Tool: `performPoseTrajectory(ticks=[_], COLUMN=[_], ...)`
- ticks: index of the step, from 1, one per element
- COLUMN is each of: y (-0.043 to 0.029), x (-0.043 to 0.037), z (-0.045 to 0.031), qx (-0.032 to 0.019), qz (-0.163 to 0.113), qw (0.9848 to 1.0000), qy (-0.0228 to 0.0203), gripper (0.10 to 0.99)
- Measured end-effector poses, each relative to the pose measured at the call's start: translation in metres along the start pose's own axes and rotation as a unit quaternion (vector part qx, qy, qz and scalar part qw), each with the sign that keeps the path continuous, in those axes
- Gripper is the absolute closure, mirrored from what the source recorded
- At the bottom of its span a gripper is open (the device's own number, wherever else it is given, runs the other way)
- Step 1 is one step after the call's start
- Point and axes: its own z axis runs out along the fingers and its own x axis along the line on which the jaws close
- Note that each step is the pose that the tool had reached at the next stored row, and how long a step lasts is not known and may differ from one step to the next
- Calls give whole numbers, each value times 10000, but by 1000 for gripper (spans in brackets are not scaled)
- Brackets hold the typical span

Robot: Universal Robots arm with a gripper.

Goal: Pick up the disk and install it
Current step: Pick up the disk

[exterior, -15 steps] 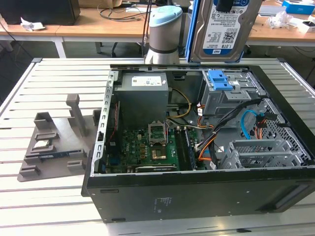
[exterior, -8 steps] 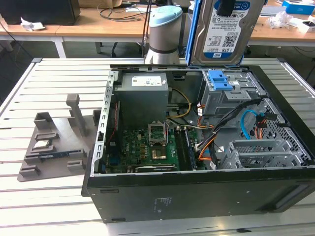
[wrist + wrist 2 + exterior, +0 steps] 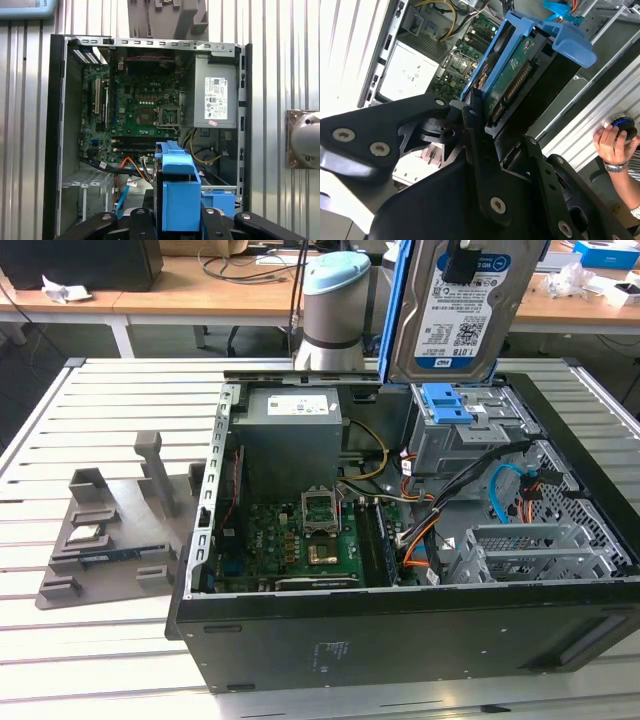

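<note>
We see our gripper [image 3: 175, 216] clamped on the disk [image 3: 455, 315], holding it upright in the air above the drive-bay end of the open computer case [image 3: 400, 630], just over the blue latch [image 3: 446, 404]

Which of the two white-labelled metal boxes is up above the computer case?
The disk, gripped in its blue carrier above the case by the gripper; the grey power supply sits mounted inside.

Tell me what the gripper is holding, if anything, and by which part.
The gripper holds the disk by its upper end, jaws shut across the blue carrier frame. The disk hangs upright above the open computer case.
</note>
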Motion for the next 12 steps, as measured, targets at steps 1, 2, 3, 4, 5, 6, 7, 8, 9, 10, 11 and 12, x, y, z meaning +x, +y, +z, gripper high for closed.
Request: performPoseTrajectory(ticks=[1, 2, 3, 4, 5, 6, 7, 8, 9, 10, 11, 12], y=[0, 0, 0, 0, 0, 0, 0, -1, -1, -1, -1, -1], x=[11, 35, 45, 56, 76, 90, 100, 128, 178, 211, 245, 261], z=[4, 13, 16, 20, 28, 34, 38, 50, 68, 80, 92, 97], qx=[0, 0, 0, 0, 0, 0, 0, 0, 0, 0, 0, 0], qz=[0, 0, 0, 0, 0, 0, 0, 0, 0, 0, 0, 0], qw=[10000, 10000, 10000, 10000, 10000, 10000, 10000, 10000, 10000, 10000, 10000, 10000], qy=[0, 0, 0, 0, 0, 0, 0, 0, 0, 0, 0, 0], gripper=[722, 722, 722, 722, 722, 722, 722, 722, 722, 722, 722, 722])
